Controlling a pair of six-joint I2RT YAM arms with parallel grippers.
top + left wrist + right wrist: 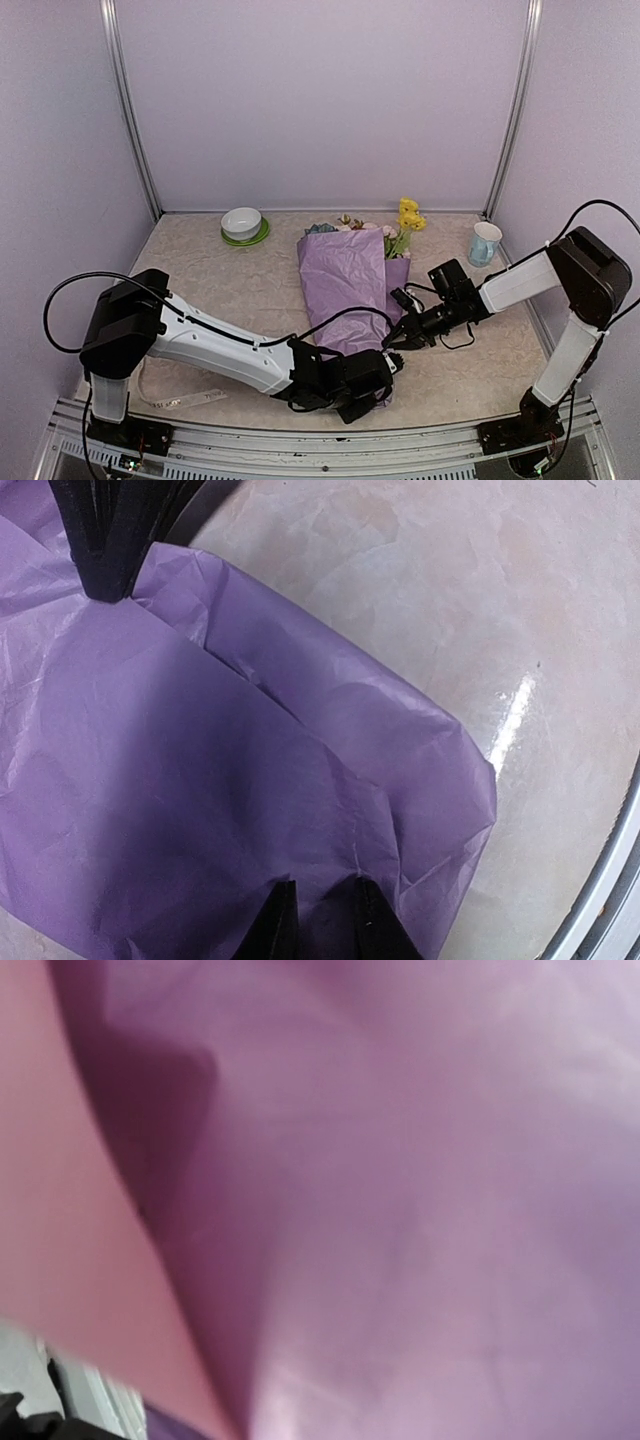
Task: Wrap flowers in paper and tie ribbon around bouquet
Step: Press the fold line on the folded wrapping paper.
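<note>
Both my grippers sit at the narrow near end of the bouquet (348,285): left gripper (322,888) nearly closed, not yet pinching the paper (250,780); right gripper (394,339) fully closed, tip on the paper

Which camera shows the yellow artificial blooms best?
The top external view: the yellow artificial blooms poke out beyond the far end of the lilac-pink wrapping paper. Neither wrist view shows any blooms, mostly just that crinkled paper up close.
</note>
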